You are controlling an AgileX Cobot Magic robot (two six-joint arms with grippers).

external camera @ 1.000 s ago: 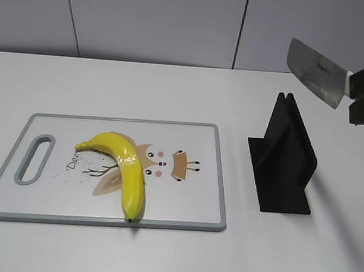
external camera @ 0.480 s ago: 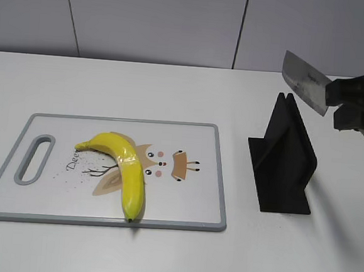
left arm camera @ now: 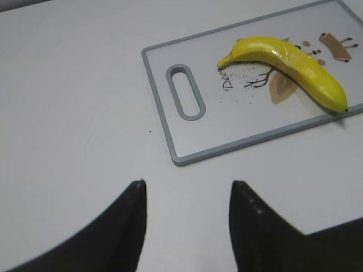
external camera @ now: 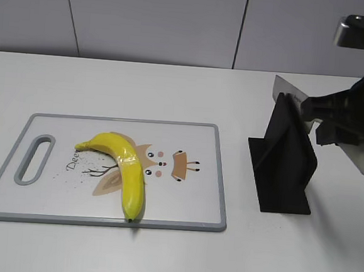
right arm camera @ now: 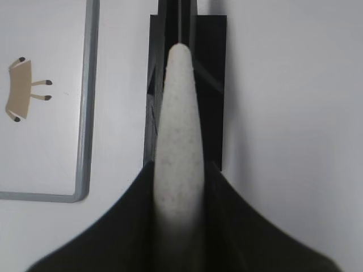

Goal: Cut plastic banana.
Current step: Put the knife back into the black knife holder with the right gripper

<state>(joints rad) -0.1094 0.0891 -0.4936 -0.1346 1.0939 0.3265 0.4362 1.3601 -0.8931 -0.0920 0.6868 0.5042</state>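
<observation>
The plastic banana (external camera: 126, 166) lies whole on the white cutting board (external camera: 188, 219); it also shows in the left wrist view (left arm camera: 289, 59). My right gripper (external camera: 325, 119) is shut on a knife's white speckled handle (right arm camera: 180, 136). The knife blade (external camera: 285, 89) sits at the top slot of the black knife stand (external camera: 284, 163), partly hidden behind it. In the right wrist view the handle lines up with the stand's slot (right arm camera: 212, 68). My left gripper (left arm camera: 187, 190) is open and empty above bare table, left of the board's handle end (left arm camera: 184, 93).
The cutting board has a grey rim, a cartoon animal print (external camera: 161, 163) and a slot handle (external camera: 34, 158) at its left end. The stand is right of the board on the white table. A grey wall runs behind.
My right gripper has moved down and to the left with the knife. The blade has come from above the stand down to its slot. The banana and the board have not moved.
</observation>
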